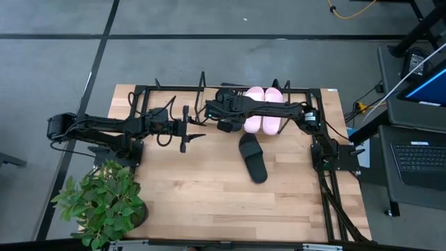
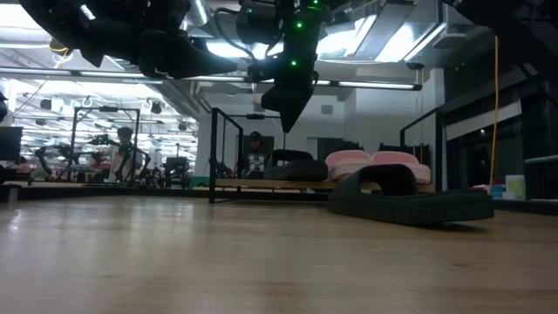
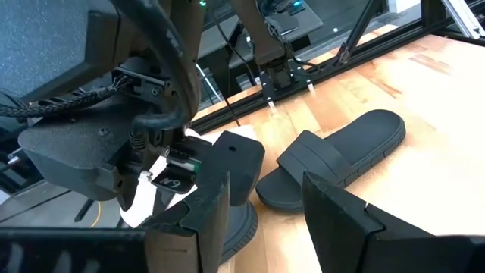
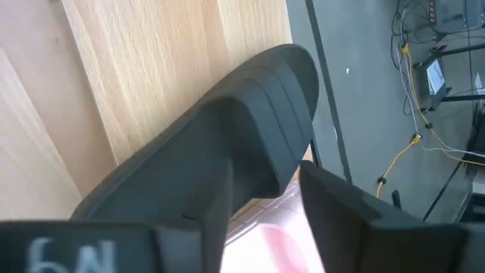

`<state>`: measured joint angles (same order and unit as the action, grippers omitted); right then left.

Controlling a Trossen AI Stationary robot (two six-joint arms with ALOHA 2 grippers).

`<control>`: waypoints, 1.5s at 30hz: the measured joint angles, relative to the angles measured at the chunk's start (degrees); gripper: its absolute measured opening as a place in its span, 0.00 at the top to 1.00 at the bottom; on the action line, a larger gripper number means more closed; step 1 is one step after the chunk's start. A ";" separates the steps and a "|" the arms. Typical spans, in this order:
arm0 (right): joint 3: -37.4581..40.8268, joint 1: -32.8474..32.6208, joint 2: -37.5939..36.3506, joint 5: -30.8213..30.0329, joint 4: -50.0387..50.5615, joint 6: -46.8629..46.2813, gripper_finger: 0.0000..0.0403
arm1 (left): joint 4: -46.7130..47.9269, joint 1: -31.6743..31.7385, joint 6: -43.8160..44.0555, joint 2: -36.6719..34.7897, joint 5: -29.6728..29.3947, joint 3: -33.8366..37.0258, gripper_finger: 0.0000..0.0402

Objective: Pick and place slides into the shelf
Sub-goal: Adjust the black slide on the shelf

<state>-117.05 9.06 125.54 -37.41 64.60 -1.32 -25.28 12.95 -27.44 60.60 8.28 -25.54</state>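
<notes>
The shelf [image 1: 167,90] stands along the table's far edge. Two pale pink slides [image 1: 263,111] lie side by side on its right part. A black slide [image 4: 250,129] lies on the shelf board [image 4: 151,61] just left of the pink ones. My right gripper [image 4: 265,205] hangs open above it, clear of it in the low view [image 2: 292,122]. A second black slide [image 1: 253,158] rests sole-down on the tabletop in front of the shelf. My left gripper [image 1: 197,134] waits open at mid-table, left of that slide, holding nothing.
A potted plant [image 1: 104,202] stands at the table's near left corner. The shelf's black wire frame [image 1: 139,104] rises along the far edge, and its left part lies under the arms. The near half of the tabletop [image 1: 209,202] is mostly bare wood.
</notes>
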 joint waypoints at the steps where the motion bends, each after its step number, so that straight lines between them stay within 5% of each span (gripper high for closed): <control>1: 0.00 0.00 0.00 0.00 0.04 -0.14 0.58 | 0.00 0.00 0.00 0.00 0.00 0.00 0.61; 7: 0.02 0.02 0.00 0.04 0.02 0.25 0.39 | -0.02 0.00 -0.09 0.00 0.02 0.00 0.61; 12: 0.04 0.22 0.00 0.11 0.02 0.26 0.32 | -0.02 0.00 -0.06 0.00 0.02 0.00 0.61; 25: 0.07 1.65 0.00 3.15 0.34 0.16 0.32 | 0.64 0.00 0.25 0.00 0.02 0.00 0.61; 45: 2.73 2.06 0.04 3.04 0.41 0.27 0.32 | 17.61 -1.00 9.96 0.02 -1.22 0.04 0.61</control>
<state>-114.33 11.12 125.57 -34.37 65.01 -1.04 -7.67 11.95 -17.47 60.62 7.06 -25.50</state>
